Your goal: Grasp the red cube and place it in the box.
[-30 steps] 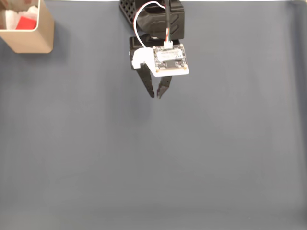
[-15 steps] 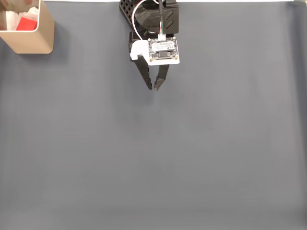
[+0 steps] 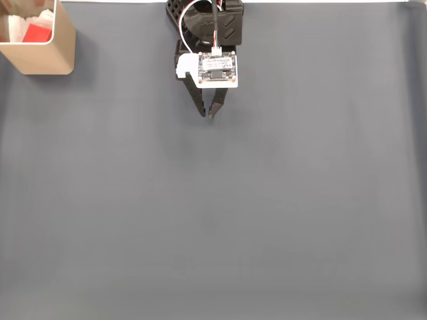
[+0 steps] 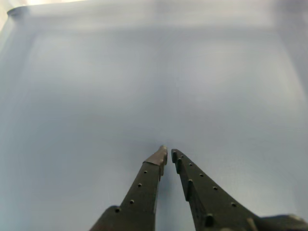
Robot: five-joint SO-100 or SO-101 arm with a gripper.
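Note:
The red cube [image 3: 37,33] lies inside the tan box [image 3: 50,57] at the top left corner of the fixed view, against the white lining. My gripper [image 3: 207,115] hangs near the top middle of the mat, far to the right of the box, its black fingers close together with nothing between them. In the wrist view the gripper [image 4: 168,153] points at bare grey mat, tips almost touching.
A grey mat [image 3: 213,213] covers the table. The arm's black base [image 3: 213,20] and a white camera board [image 3: 217,69] sit at the top centre. White strips of table edge show along the top.
The gripper has drawn back toward the arm's base, up and slightly left in the fixed view. The cube stays in the box.

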